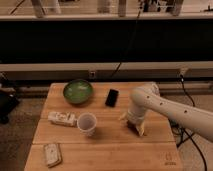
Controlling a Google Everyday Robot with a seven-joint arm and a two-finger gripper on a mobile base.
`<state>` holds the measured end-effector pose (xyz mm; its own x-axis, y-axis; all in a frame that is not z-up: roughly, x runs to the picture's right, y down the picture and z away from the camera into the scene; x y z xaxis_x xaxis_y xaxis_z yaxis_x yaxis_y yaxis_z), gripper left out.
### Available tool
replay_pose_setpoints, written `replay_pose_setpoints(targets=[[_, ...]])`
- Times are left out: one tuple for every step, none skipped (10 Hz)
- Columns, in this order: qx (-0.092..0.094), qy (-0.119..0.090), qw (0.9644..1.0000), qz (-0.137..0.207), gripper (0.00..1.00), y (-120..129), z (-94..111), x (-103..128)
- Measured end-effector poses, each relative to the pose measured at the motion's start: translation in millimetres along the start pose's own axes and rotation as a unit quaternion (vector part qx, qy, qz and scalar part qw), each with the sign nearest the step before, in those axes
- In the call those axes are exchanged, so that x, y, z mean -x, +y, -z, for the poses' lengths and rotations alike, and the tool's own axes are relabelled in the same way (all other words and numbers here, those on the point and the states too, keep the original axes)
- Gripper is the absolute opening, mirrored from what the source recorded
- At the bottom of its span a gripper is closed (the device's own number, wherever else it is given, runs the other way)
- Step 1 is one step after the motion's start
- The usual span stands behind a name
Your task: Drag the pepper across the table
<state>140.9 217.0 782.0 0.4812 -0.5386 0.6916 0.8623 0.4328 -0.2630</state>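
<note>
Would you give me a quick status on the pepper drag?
Gripper low over table, right of cup. Pepper not visible, likely hidden under gripper. Phone just behind, cup to the left.

The end effector (134,125) hovers low over the table (110,142), right of the cup (87,123).

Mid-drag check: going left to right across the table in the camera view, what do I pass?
Packet → white box → green bowl → cup → black phone → end effector, low over the table.

A white cup (87,123) stands as the landmark. A green bowl (78,91) sits behind it, a black phone (112,97) behind and to its right. A white packet (62,118) lies just left of it, and a wrapped snack (52,154) lies nearer the front, to its left.

The gripper (134,127) is low to the cup's right.
</note>
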Motion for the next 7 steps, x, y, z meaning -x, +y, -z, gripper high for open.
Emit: replay_pose_setpoints(targets=[[-0.001,0.001,0.9997,0.023,0.8,1,0,-2],[0.0,0.003,0.999,0.045,0.8,4,1,-4],[0.001,0.007,0.9978,0.066,0.8,6,1,-6],[0.002,0.011,0.9966,0.081,0.8,8,2,-9],[0.001,0.015,0.9955,0.093,0.8,9,2,-13],[0.0,0.02,0.9943,0.105,0.8,11,1,-17],[0.002,0.021,0.9934,0.112,0.8,12,-1,-19]])
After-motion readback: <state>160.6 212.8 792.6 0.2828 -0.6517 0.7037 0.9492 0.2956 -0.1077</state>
